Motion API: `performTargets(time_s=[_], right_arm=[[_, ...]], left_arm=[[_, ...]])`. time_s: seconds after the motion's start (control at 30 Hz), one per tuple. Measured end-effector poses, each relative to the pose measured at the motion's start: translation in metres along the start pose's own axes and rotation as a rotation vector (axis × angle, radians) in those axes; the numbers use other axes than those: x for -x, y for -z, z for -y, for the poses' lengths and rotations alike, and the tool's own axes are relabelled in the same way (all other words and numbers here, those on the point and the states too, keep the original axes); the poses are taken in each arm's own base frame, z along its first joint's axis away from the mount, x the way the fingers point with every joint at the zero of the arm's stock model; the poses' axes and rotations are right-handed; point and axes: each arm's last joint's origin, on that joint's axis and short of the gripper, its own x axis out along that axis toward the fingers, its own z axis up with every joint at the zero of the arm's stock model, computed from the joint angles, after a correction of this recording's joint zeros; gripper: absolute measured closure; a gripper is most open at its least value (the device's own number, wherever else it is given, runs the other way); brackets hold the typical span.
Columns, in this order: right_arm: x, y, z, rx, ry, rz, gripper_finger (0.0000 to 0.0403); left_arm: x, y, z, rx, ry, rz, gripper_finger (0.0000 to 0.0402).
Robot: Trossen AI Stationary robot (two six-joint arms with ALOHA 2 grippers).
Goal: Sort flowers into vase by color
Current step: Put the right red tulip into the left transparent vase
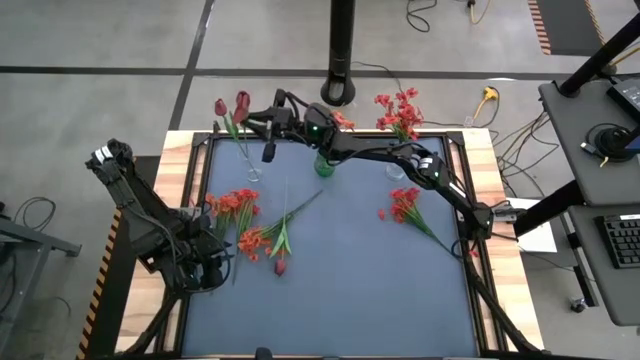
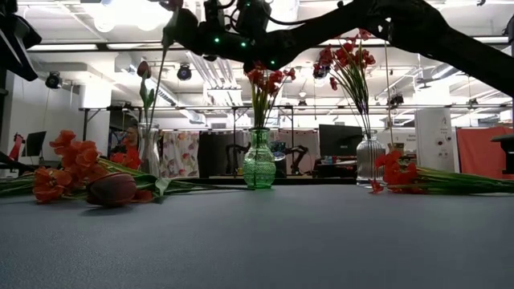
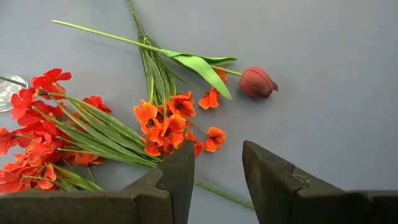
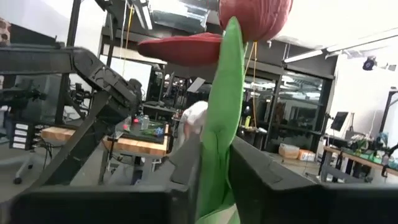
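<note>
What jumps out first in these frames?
The right arm stretches across the table's far side, its pincer closed around a maroon tulip above the clear vase at the far left. A green vase of orange blooms stands mid-back. Loose orange flowers lie near left, before the open left pincer.

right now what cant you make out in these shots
- Right gripper: right wrist view, tulip leaf fills the gap, so grip unclear.
- Tulip bloom: cut off by that picture's top edge.
- Left vase: high view, clear glass, stems visible inside.
- Left gripper: open, nothing held.
</note>
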Motion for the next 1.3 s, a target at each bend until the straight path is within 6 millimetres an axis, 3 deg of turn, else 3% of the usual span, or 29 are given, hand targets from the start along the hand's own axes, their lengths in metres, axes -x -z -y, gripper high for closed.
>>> performTargets(time_s=[0.57, 1.1, 1.3], right_arm=[[0.001, 0.015, -0.001, -0.048, 0.015, -0.158, 0.023], [-0.001, -0.009, 0.003, -0.144, -0.007, -0.475, 0.0155], [0.003, -0.005, 0.002, -0.154, 0.006, -0.552, 0.0147]], left_arm=[[0.0, 0.0, 0.0, 0.001, 0.0, 0.002, 0.0283], [-0.001, 0.0, 0.0, -0.001, -0.011, 0.025, 0.0283], [-0.001, 0.0, 0.0, -0.002, -0.012, 0.025, 0.0283]])
